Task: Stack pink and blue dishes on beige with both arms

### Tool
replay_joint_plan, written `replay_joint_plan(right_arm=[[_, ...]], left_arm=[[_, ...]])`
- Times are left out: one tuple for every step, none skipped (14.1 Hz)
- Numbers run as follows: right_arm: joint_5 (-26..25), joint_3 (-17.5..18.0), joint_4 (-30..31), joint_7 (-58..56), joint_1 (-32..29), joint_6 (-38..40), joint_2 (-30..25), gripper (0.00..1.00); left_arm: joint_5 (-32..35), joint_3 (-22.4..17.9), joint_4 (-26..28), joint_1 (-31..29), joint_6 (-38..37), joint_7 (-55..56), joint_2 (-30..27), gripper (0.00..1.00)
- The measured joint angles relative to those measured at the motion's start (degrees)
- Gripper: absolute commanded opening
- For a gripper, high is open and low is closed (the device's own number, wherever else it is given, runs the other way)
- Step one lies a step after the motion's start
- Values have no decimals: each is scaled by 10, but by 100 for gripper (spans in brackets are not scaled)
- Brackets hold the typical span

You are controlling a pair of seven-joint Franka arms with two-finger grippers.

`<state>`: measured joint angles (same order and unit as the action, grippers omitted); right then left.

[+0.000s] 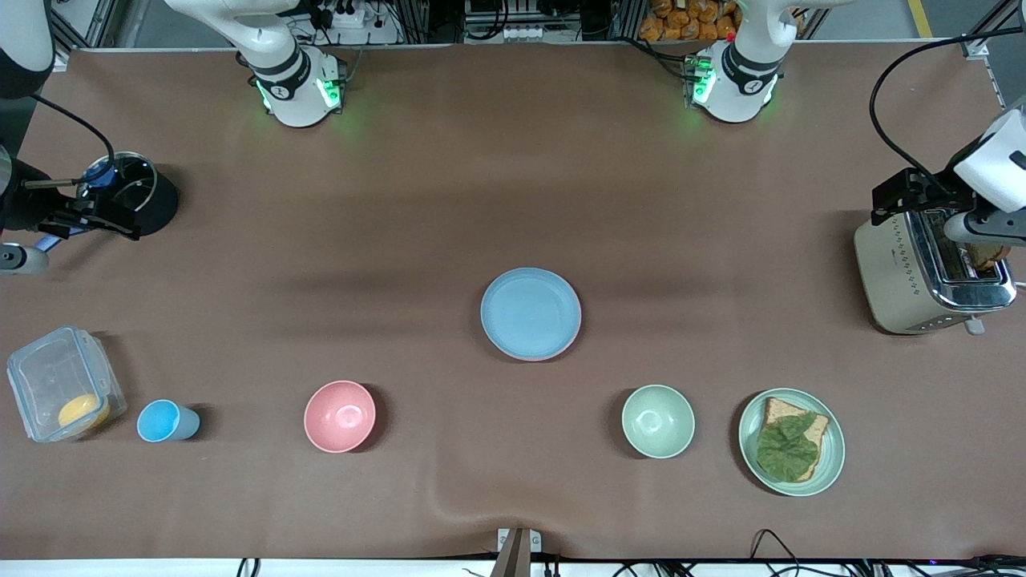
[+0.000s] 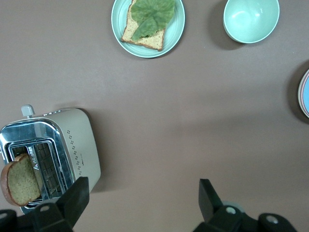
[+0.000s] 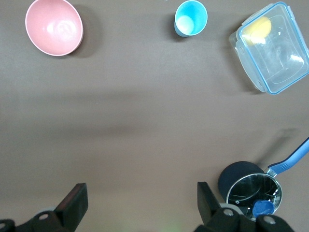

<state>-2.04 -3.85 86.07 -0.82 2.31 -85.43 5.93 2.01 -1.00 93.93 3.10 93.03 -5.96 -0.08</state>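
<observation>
The light blue plate [image 1: 531,311] lies in the middle of the table. A thin pink rim [image 1: 535,357] shows under its edge nearest the front camera, so it rests on the pink plate. The left wrist view catches just the stack's edge [image 2: 305,94]. No beige plate shows in any view; whether it lies hidden under the stack I cannot tell. My left gripper [image 1: 914,196] [image 2: 142,189] hangs open and empty over the table beside the toaster. My right gripper [image 1: 90,215] [image 3: 140,191] hangs open and empty over bare table beside the black pot.
A toaster [image 1: 930,272] holding a bread slice stands at the left arm's end. Near the front camera stand a pale green plate with bread and a leaf [image 1: 792,441], a green bowl [image 1: 658,421], a pink bowl [image 1: 340,416], a blue cup [image 1: 164,421] and a clear box [image 1: 60,385]. A black pot [image 1: 140,196] sits at the right arm's end.
</observation>
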Motion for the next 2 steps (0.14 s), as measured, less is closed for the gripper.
replay_joint_plan(right_arm=[[0, 0, 0, 1, 0, 0, 0, 100], [0, 0, 0, 3, 0, 0, 0, 100]], left_arm=[[0, 0, 0, 0, 0, 0, 0, 100], [0, 0, 0, 0, 0, 0, 0, 100]])
